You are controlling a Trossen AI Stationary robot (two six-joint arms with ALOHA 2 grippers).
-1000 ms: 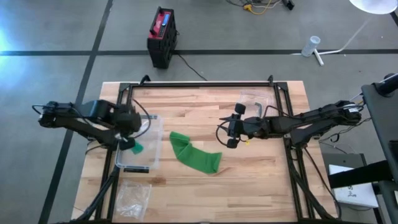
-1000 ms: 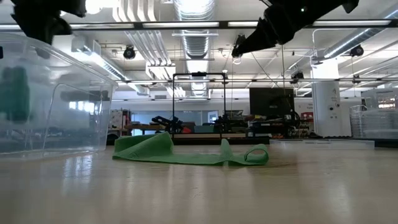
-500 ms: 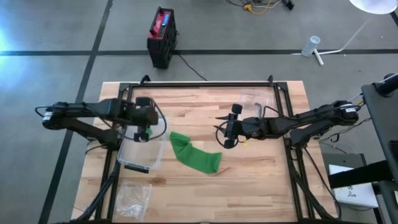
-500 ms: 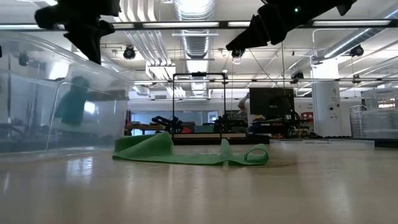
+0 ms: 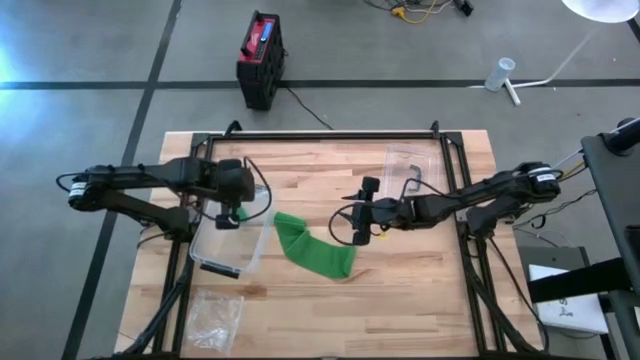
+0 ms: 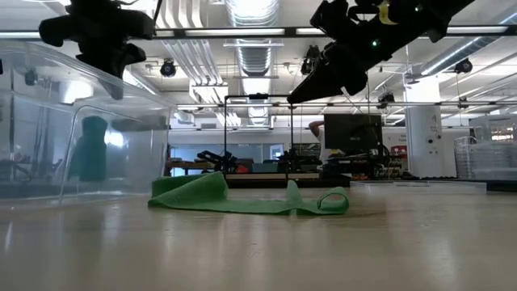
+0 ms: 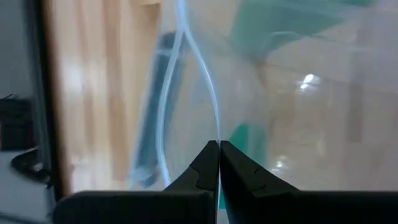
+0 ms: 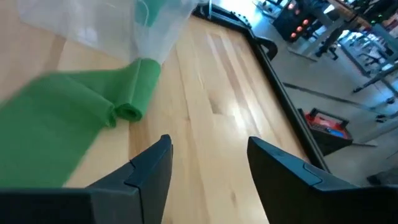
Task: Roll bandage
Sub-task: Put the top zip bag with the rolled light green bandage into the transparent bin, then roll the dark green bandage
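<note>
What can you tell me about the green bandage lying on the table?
The bandage is a bright green strip of soft, stretchy-looking fabric, unrolled and lying slack on the wooden table near its middle. It runs diagonally, one end by the clear bin, the other toward the right tool. The end near the bin is curled into a loose roll; the low view shows folds and a small raised loop at the other end. Only the table touches it; the open right tool hangs above it.
</note>
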